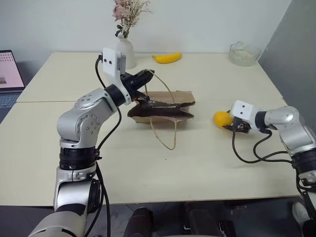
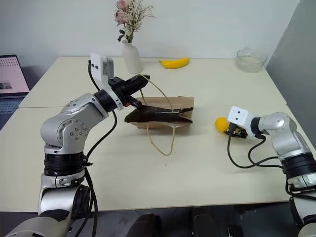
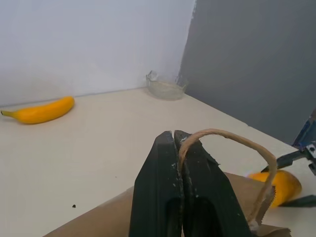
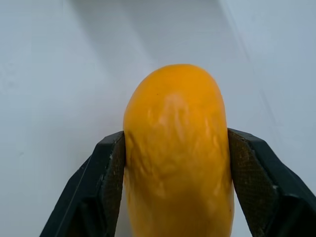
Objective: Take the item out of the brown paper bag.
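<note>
Right wrist view: item (image 4: 175,148) between fingers (image 4: 106,170).

I can read no text, label, brand or number anywhere here. The open laptop screen (image 1: 9,69) at the frame's left edge shows only marks too small for me to read.

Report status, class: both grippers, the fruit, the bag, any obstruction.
Left gripper shut on bag handle. Right gripper around the item, out of the brown paper bag, over the table. Nothing in the way.
</note>
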